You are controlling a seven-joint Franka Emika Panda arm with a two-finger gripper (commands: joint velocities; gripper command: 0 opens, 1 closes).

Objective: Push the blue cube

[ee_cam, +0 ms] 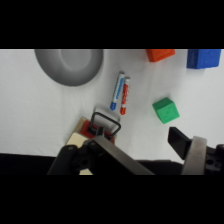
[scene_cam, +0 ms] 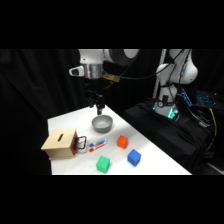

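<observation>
Well apart from tool (scene_cam: 99, 107), blue cube (scene_cam: 133, 157) near table edge.

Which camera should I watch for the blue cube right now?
The side view: the blue cube shows whole on the table, beside the green cube. In the wrist view it is cut off at the top right corner.

No readable text anywhere. The two markers (ee_cam: 120, 93) beside the grey bowl (ee_cam: 69, 65) carry label bands, but nothing on them is legible. Cubes have marks on their faces.
</observation>
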